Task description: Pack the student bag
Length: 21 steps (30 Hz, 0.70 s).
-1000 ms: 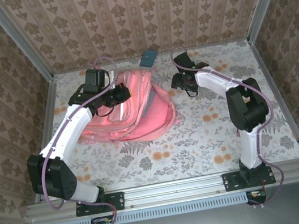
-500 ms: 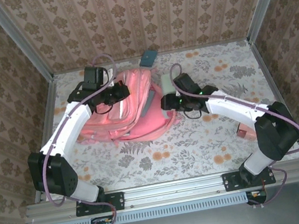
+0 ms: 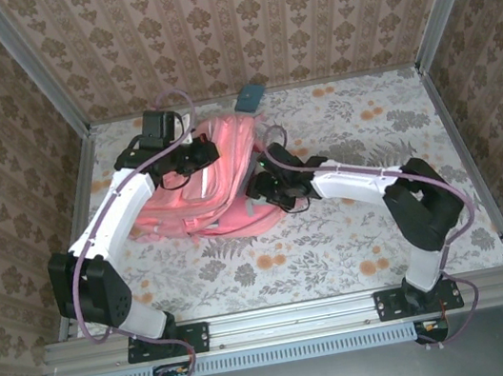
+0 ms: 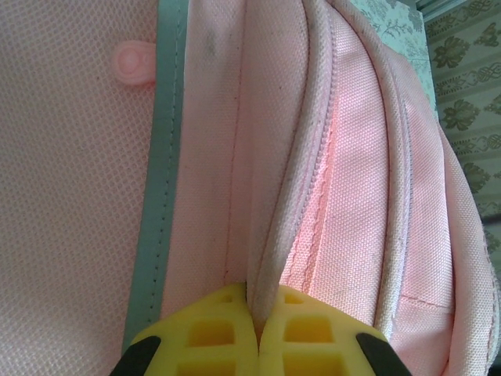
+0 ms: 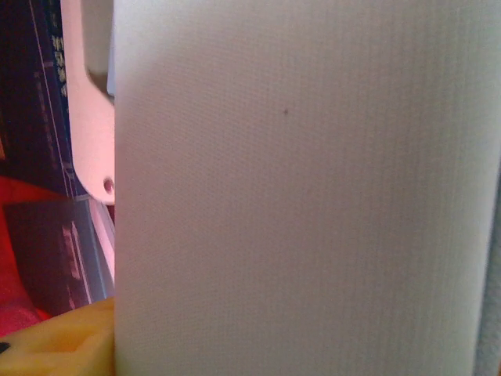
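Observation:
The student bag [image 3: 223, 191] lies flat, pink, at the back left of the table. My left gripper [image 3: 198, 155] is shut on a piped seam of the bag [image 4: 352, 157], the yellow fingertips [image 4: 227, 329] pinching that edge and holding it up. My right gripper [image 3: 266, 188] is at the bag's right side, by its opening. In the right wrist view a flat pale grey box [image 5: 305, 188] sits in the jaws and hides most of the scene, with one yellow finger [image 5: 63, 345] against its left edge. Left of the box I see dark items and red lining.
A small teal object [image 3: 251, 97] lies at the back edge behind the bag. The floral tablecloth [image 3: 358, 247] covers the table. Patterned walls with metal posts close in the left, back and right sides.
My right arm has moved a little left and toward the front, from just right of the bag to the bag's opening, carrying the pale box. The left gripper has kept its hold on the bag's edge.

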### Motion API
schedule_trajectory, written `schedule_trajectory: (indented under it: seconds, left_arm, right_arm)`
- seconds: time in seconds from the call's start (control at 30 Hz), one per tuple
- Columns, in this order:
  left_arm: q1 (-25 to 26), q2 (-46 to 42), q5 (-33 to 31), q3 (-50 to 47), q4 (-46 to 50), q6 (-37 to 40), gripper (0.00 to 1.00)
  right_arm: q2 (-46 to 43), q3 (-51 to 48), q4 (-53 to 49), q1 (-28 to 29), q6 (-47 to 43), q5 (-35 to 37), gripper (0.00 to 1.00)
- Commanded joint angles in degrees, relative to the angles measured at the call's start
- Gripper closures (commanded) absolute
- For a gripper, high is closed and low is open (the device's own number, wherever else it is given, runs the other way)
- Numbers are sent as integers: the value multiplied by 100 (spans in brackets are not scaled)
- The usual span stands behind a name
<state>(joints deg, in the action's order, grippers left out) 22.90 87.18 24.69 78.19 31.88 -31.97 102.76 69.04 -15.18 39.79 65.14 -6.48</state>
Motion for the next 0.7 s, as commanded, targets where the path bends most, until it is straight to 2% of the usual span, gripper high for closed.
schedule_trajectory:
  seconds: [0.0, 0.27, 0.37, 0.47, 0.67]
  left_arm:
    - [143, -77, 265, 159, -446, -177, 100]
    - [251, -34, 246, 196, -462, -200, 100]
    - [250, -43, 214, 202, -428, -163, 100]
    - [249, -35, 186, 213, -403, -127, 100]
    - [195, -38, 121, 297, -227, 33, 100]
  right_arm:
    - [472, 641, 37, 192, 308, -136, 39]
    - [1319, 1344, -32, 393, 329, -409, 37]
    - [1222, 1363, -288, 388, 98, -202, 29]
    - [1010, 1342, -580, 372, -237, 58, 17]
    - [409, 1089, -1032, 283, -950, 346, 9]
